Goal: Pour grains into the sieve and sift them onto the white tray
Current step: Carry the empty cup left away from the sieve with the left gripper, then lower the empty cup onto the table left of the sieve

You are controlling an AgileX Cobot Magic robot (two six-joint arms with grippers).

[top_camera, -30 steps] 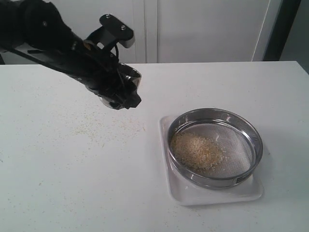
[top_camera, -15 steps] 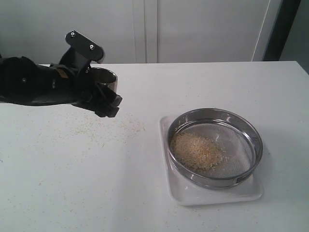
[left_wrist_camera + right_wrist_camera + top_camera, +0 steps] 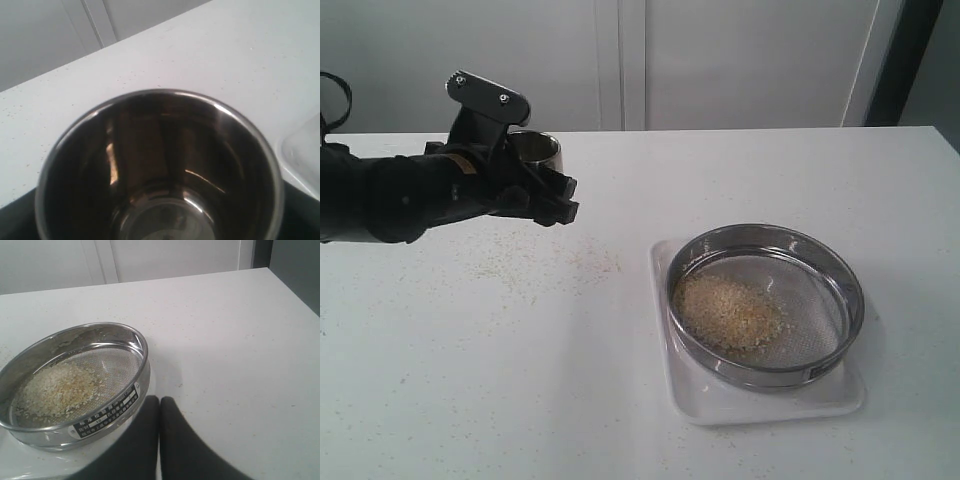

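- The left gripper point(image 3: 548, 188) is clasped around a steel cup point(image 3: 534, 150). Its dark fingers sit on either side of the cup's wall, and the jaws stand wide to take it in.
- The steel cup is held mouth-up over the far left part of the counter point(image 3: 470, 380), close to the far edge. I cannot tell whether its base touches the surface.
- Seen from the left wrist, the cup point(image 3: 160, 170) fills the lower middle of the view and its shiny inside is bare (only reflections show).
- The right gripper point(image 3: 159, 402) is clenched with nothing in it, its two dark fingers pressed flat together. It is outside the exterior view.
- That gripper's tips are higher than the sieve's wall point(image 3: 135, 385), apart from it.
- The sieve point(image 3: 760, 376) stands flat on the white tray point(image 3: 720, 405), covering most of it. The tray's rim shows along the near side and the left side.
- The white tray lies on the right half of the counter, nearer the front edge than the far one. One rounded corner of it point(image 3: 302, 150) shows in the left wrist view, well apart from the cup.
- The grains point(image 3: 728, 312) lie in a low pale heap on the mesh, toward the left side of the sieve. The mesh on the right side is mostly uncovered.
- From the right wrist the heap point(image 3: 55, 387) shows whitish-beige bits mixed with yellower ones.
- Loose granules point(image 3: 545, 262) are scattered over the counter to the left of the tray.
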